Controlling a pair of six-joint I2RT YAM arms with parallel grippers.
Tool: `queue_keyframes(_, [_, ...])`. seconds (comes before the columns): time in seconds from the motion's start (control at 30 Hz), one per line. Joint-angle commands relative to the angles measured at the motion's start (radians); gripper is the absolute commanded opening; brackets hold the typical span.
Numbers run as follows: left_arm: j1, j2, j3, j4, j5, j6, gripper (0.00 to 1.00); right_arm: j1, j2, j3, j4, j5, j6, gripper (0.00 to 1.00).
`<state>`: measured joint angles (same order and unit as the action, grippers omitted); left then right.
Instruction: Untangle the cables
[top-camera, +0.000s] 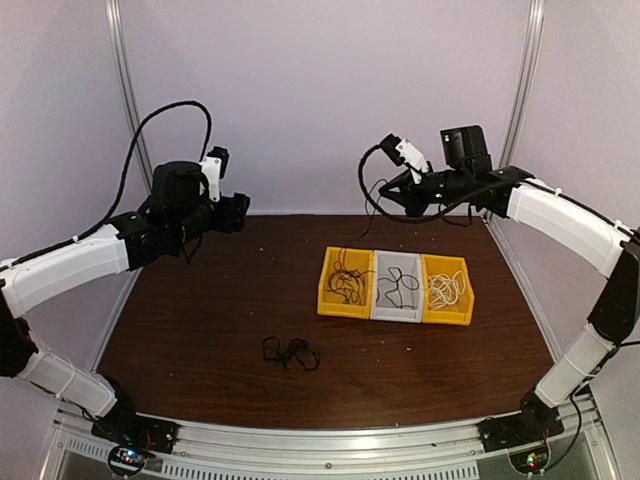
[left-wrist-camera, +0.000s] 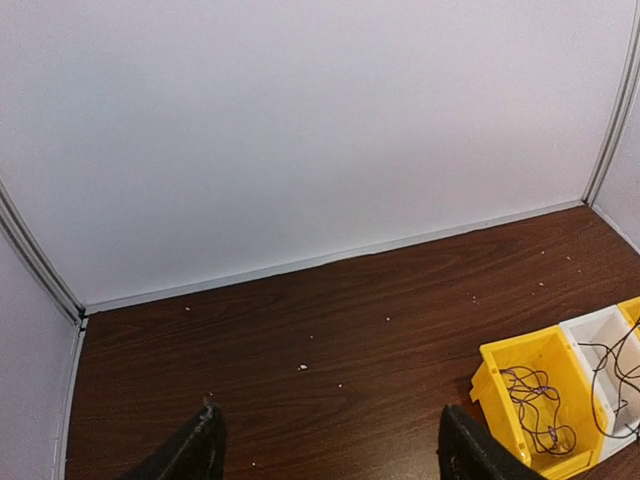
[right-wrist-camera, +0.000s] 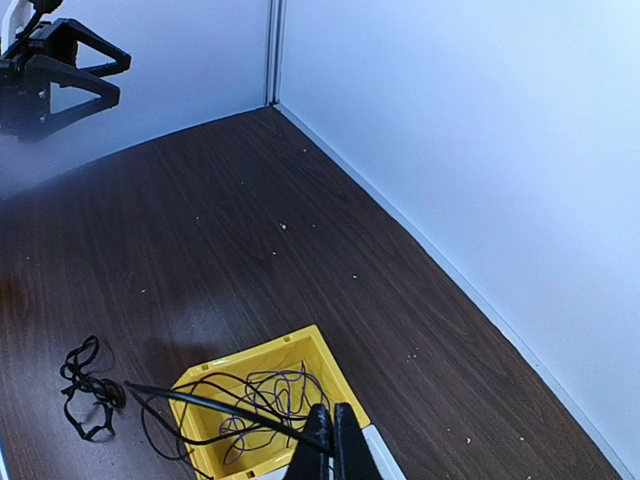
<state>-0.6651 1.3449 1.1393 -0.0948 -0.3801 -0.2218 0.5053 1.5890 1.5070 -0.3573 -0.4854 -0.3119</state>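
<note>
A small tangle of black cables (top-camera: 291, 352) lies on the brown table in front of three bins; the right wrist view has the tangle (right-wrist-camera: 85, 390) at lower left. My right gripper (top-camera: 388, 198) hangs high above the bins, and in its own view this gripper (right-wrist-camera: 333, 410) is shut on a thin black cable (right-wrist-camera: 216, 404) that trails left over the left yellow bin (right-wrist-camera: 250, 357). My left gripper (top-camera: 236, 212) is raised at the back left. Its jaws (left-wrist-camera: 328, 412) stand wide open with nothing between them.
Three bins stand in a row right of centre: a yellow one (top-camera: 329, 290) with dark purple cable, a grey one (top-camera: 397, 313) with a black cable, and another yellow one (top-camera: 448, 318) with white cable. White walls enclose the back and sides.
</note>
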Motion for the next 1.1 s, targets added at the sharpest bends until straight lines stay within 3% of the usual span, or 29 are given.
queue_keyframes(0.0, [0.052, -0.013, -0.082, 0.13, 0.082, -0.003, 0.74, -0.032, -0.048, -0.02, -0.062, 0.067, -0.027, 0.0])
queue_keyframes(0.57, [0.07, -0.14, -0.141, 0.14, 0.02, 0.022, 0.74, -0.092, -0.084, -0.142, -0.079, 0.243, -0.077, 0.0])
queue_keyframes(1.07, [0.07, -0.14, -0.153, 0.141, -0.005, 0.04, 0.74, -0.102, -0.055, -0.128, -0.131, 0.253, -0.095, 0.0])
